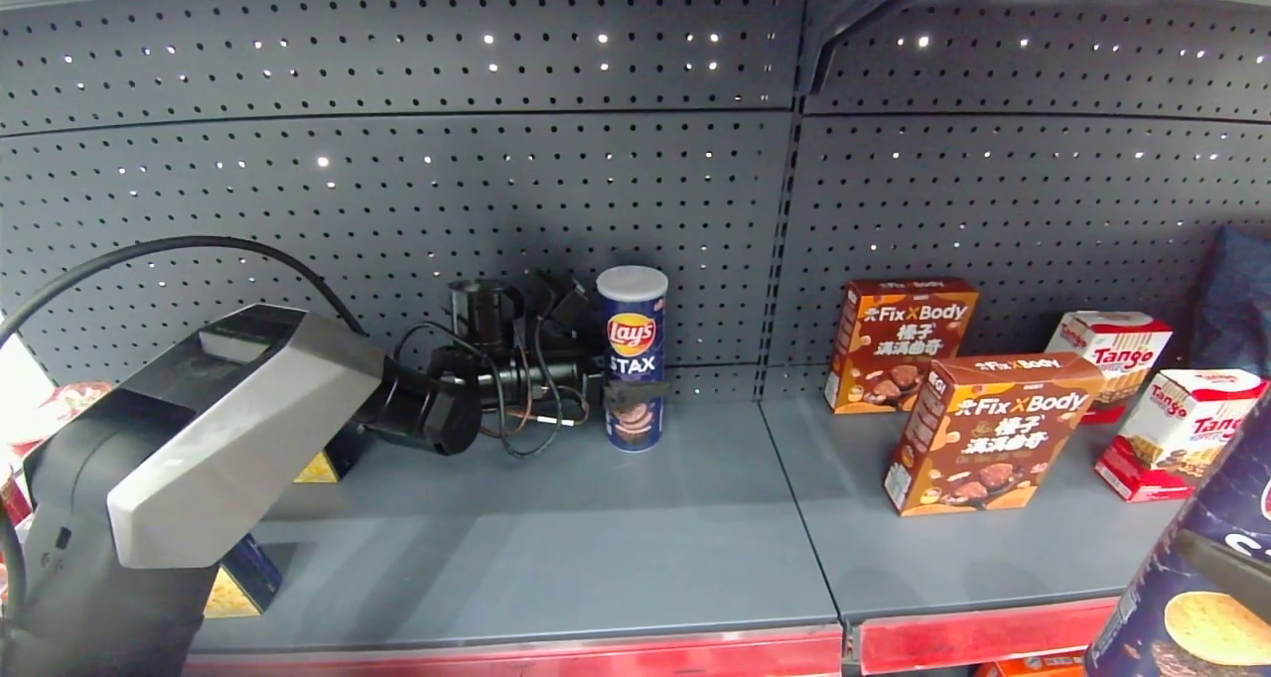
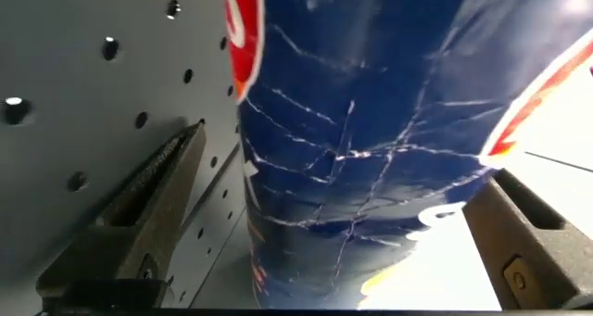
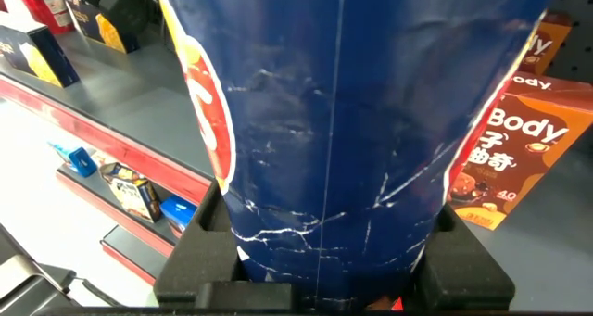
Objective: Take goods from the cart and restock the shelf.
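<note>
A blue chip can (image 1: 633, 359) with a white lid stands upright at the back of the grey shelf (image 1: 556, 548), close to the pegboard. My left gripper (image 1: 632, 395) straddles its lower half. In the left wrist view the can (image 2: 371, 149) sits between the fingers (image 2: 139, 223), and a gap shows beside one of them, so the gripper (image 2: 343, 168) is open. A second blue chip can (image 1: 1182, 598) is at the lower right, in front of the shelf edge. My right gripper (image 3: 324, 251) is shut on that can (image 3: 343, 103).
Two brown cookie boxes (image 1: 899, 344) (image 1: 983, 431) and two red-and-white wafer boxes (image 1: 1107, 354) (image 1: 1177, 434) stand on the right shelf section. A dark blue bag (image 1: 1236, 300) is at the far right. Blue-and-yellow boxes (image 1: 238, 583) sit at the left. Bare shelf lies in front of the standing can.
</note>
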Motion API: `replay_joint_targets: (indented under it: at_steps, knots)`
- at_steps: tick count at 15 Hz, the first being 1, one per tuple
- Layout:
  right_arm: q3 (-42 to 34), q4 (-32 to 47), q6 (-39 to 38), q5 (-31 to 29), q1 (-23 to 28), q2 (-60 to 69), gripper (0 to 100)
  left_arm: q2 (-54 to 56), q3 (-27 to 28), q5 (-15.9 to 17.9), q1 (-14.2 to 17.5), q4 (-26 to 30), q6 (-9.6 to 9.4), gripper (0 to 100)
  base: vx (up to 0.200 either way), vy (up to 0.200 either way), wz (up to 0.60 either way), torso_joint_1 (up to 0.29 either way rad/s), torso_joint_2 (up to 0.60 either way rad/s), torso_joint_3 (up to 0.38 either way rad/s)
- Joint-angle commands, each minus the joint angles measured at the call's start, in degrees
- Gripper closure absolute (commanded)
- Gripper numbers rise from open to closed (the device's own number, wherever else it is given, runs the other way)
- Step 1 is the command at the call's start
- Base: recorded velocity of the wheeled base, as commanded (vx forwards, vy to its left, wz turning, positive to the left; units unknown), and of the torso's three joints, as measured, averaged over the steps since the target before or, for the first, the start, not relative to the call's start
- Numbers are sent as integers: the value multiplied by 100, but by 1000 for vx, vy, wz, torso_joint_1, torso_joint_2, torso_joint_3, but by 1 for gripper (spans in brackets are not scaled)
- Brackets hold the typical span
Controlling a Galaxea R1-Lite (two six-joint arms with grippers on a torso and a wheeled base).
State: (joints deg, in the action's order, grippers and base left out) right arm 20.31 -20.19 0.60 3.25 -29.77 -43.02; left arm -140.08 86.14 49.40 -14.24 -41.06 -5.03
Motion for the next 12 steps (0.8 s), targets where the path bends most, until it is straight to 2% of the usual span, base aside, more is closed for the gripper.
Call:
replay_joint_targets:
  at_steps: [1,5,6,12]
  knots:
    - [-1,-3,2,8,-3,-5,100,-151,61,-35,0,-7,2,0,0,0,0,0,0,0]
    - [-1,-3,2,8,-3,-5,100,-195,70,-44,0,-16,-15,0,0,0,0,0,0,0]
    - [-9,-3,2,8,-3,-5,100,-195,96,-44,-9,-16,-6,100,0,0,0,0,0,0]
    - [-53,-3,-7,8,6,4,100,-89,61,-79,-88,-43,-33,100,0,0,0,0,0,0]
